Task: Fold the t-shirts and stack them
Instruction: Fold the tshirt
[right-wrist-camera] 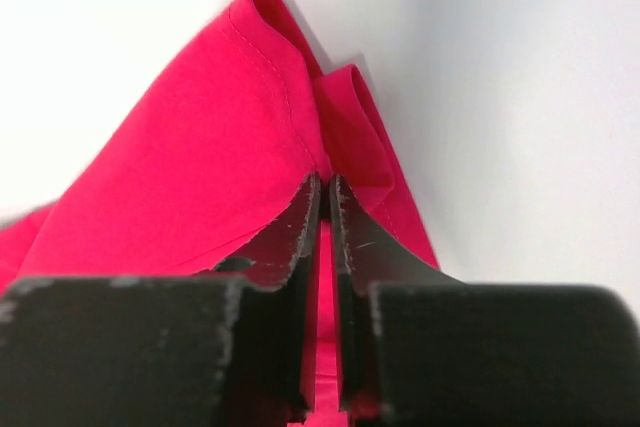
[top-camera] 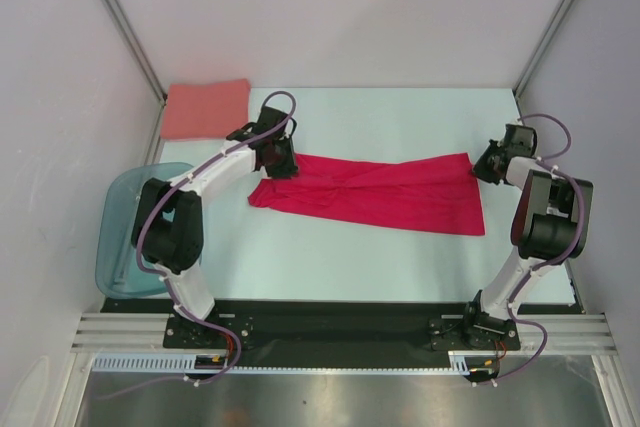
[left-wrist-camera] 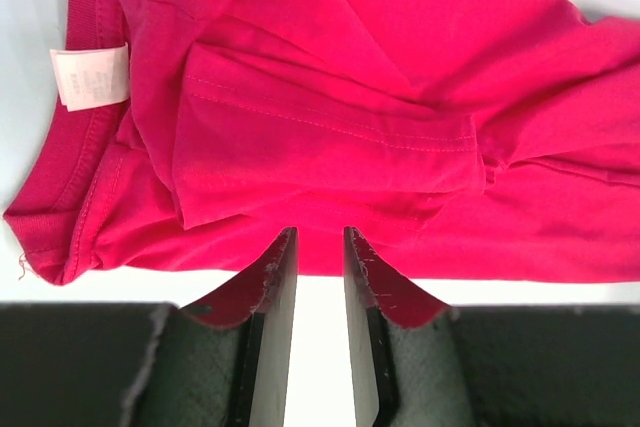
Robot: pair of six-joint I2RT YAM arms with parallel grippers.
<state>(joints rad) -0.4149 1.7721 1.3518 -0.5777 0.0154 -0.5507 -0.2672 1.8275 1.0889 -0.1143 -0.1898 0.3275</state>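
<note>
right wrist shows right claw [right-wrist-camera: 326, 185] pinching crimson t-shirt [right-wrist-camera: 190, 157].

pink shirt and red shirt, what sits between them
The left arm's wrist sits between the pink shirt and the red shirt, as the top view shows.

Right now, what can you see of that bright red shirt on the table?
The red shirt is soft crimson cloth with stitched hems, folded lengthwise into a long, wrinkled strip lying across the white table. A small pale label sits inside its collar at the left end, where the left fingers stand slightly apart at its edge. At the other end the right fingers are closed on a fold of the cloth.
</note>
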